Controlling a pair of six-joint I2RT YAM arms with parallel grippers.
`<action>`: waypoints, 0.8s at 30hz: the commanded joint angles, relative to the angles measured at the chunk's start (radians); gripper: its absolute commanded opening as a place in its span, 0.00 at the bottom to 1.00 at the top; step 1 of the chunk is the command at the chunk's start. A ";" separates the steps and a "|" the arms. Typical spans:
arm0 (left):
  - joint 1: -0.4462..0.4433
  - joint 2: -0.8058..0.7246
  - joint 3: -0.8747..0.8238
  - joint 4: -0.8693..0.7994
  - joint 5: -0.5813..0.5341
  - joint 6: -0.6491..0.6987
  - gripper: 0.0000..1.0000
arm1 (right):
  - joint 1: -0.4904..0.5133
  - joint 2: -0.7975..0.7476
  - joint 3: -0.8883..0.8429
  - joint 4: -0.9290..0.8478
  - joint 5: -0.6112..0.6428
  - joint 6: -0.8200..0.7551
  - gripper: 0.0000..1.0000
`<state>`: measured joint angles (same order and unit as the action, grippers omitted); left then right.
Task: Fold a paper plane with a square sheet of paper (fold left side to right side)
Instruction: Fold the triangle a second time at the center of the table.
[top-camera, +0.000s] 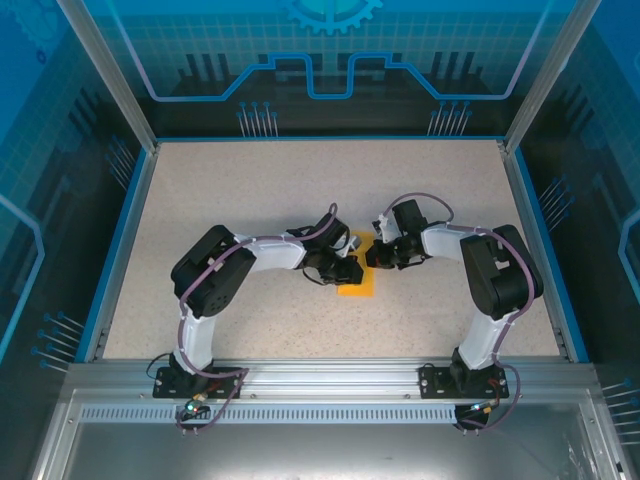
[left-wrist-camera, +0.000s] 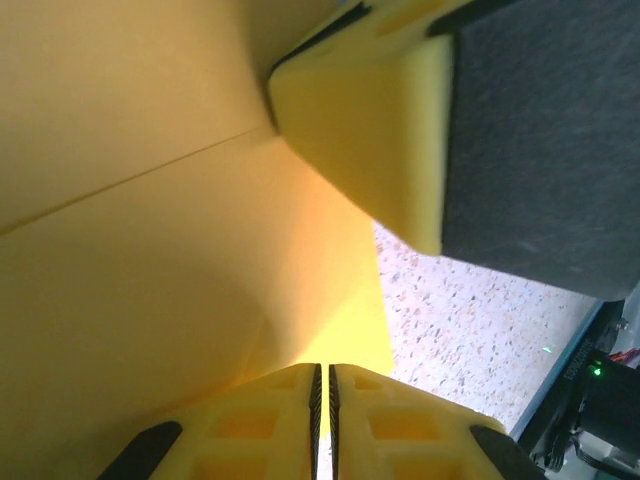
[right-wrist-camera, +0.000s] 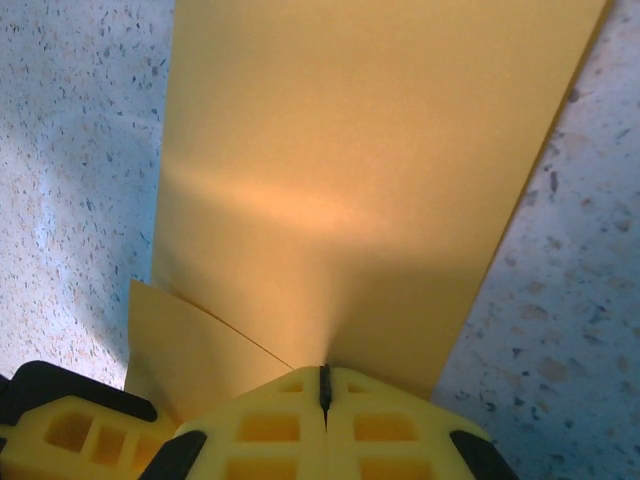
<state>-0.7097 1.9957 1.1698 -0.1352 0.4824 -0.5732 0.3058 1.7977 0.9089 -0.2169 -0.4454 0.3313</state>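
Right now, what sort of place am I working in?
Probably a lab or demo robot cell: a speckled tabletop with a blue rim, aluminium frame posts, and blue circuit-pattern panels around it.

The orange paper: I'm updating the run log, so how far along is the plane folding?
Done: the orange sheet carries at least one crease and a folded flap. In hand: the right end effector, closed, appears to pinch it, with the left end effector slightly open on the opposite side. To do: no pointed dart shape yet, so nose and wing folds seem to remain.
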 joint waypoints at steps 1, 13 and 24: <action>0.004 0.002 0.003 -0.050 -0.034 0.029 0.13 | -0.003 0.021 0.004 -0.038 0.006 -0.015 0.04; 0.025 -0.069 -0.160 0.041 -0.035 -0.046 0.13 | -0.002 0.026 0.011 -0.061 0.025 -0.028 0.04; 0.071 -0.197 -0.328 0.103 -0.019 -0.091 0.13 | 0.000 0.028 0.010 -0.059 0.022 -0.028 0.04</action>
<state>-0.6617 1.8332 0.8825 0.0074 0.4618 -0.6479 0.3069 1.7996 0.9112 -0.2386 -0.4538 0.3199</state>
